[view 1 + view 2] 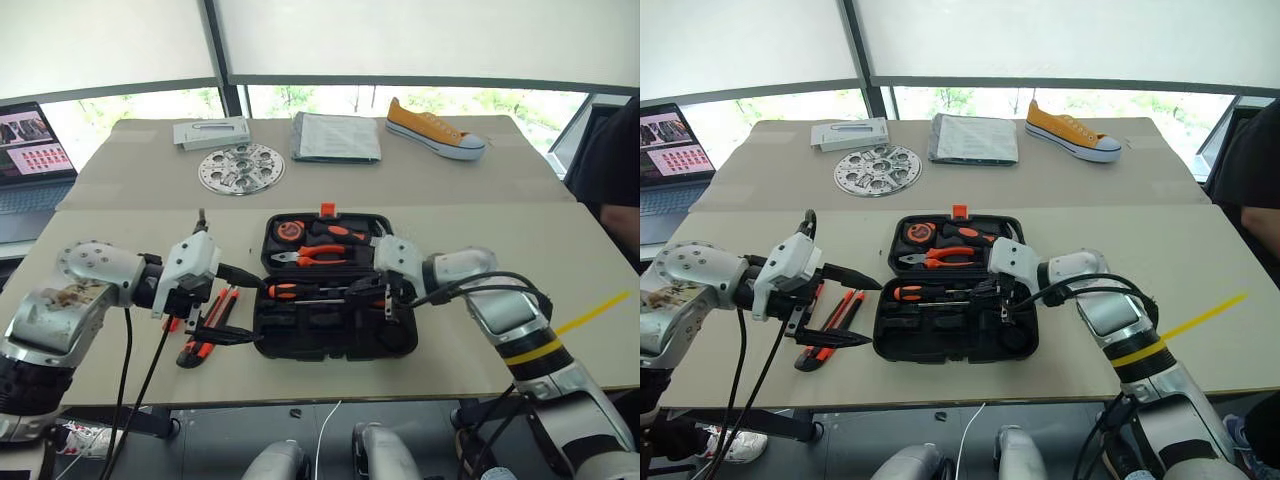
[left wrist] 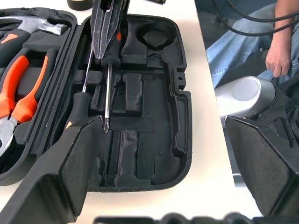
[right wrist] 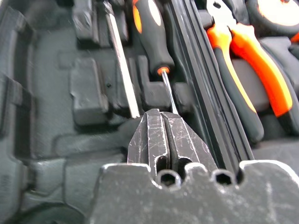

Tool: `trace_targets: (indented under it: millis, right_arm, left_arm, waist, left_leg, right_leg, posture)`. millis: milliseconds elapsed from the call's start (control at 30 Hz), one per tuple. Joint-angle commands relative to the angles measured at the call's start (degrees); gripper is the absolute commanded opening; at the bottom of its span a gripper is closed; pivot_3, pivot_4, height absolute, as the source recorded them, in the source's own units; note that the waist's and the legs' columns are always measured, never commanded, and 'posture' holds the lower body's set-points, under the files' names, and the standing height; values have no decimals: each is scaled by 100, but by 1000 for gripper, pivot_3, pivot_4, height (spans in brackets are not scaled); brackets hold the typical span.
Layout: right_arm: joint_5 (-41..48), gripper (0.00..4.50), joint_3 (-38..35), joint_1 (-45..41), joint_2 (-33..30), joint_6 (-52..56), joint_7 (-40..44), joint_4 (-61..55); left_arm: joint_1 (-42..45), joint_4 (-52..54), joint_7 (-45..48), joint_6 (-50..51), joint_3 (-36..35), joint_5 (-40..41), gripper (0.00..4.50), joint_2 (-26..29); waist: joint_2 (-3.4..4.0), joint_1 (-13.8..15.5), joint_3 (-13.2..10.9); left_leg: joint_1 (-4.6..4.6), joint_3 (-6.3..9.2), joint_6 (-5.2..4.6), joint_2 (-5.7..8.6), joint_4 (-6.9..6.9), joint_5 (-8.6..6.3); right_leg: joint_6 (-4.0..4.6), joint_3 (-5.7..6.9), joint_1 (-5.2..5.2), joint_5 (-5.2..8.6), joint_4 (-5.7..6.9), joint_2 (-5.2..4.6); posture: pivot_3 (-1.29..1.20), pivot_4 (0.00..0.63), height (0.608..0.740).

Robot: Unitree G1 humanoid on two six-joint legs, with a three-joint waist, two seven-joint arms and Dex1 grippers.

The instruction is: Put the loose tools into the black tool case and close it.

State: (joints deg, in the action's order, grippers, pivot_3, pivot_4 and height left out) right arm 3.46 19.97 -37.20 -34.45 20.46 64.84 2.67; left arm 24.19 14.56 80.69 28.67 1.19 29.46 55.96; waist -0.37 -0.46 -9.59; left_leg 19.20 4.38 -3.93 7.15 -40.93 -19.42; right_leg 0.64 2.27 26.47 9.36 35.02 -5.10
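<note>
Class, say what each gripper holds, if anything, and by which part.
Right gripper: shut, holding nothing, inside the case. Left gripper: open, holding nothing.

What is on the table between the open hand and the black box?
Two orange-and-black tools lie there, beside the tool case, under the left gripper, in the right eye view.

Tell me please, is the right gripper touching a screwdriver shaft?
Cannot tell: in the right wrist view the shut right gripper hides where the screwdriver shaft ends.

Matt black moulded plastic tool case (image 1: 330,335), shiny steel screwdriver shafts (image 3: 122,60), and scratched metal right hand (image 3: 164,133).
</note>
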Motion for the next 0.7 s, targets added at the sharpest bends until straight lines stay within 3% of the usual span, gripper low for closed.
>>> trace_targets:
  millis: [33,133,333,500,600,700]
  right_arm:
    - [-318,32,481,350,-262,-11,320,-40]
    - [-285,32,522,451,-316,13,384,-218]
    - [327,32,-355,154,63,511,-10,-268]
    - [752,32,-721,239,-90,795,160,-621]
    - [660,714,-600,394,-213,604,173,-677]
    - [710,1717,-565,490,-238,580,169,-859]
  left_arm:
    - [18,48,8,-145,-57,-4,4500,1]
    - [-8,41,18,-192,-44,-26,4500,-3]
    - [35,-25,37,-300,1,-76,4500,-13]
    - [78,-82,52,-372,48,-93,4500,-29]
    - [137,-131,59,-403,103,-118,4500,-64]
    - [195,-161,82,-418,147,-136,4500,-96]
  waist:
    - [-1,18,1]
    - [-10,66,7]
    - [-25,70,16]
    - [-24,48,15]
    - [-24,50,15]
    - [-24,44,15]
  left_leg:
    - [-1,1,0,0,0,0]
    - [-2,4,0,1,2,0]
    - [-3,7,0,1,2,0]
    - [2,7,0,-1,2,0]
    - [3,7,0,1,2,0]
    - [2,6,0,1,1,0]
  right_leg:
    - [0,0,-1,0,-1,0]
    - [-1,4,-5,0,-4,0]
    - [0,3,-8,0,-6,1]
    - [1,2,1,0,-2,2]
    - [0,3,2,0,-3,1]
    - [0,1,1,0,-3,1]
  posture:
    - [0,150,740]
    - [0,150,740]
    - [0,150,740]
    - [0,150,740]
    - [0,150,740]
    - [0,150,740]
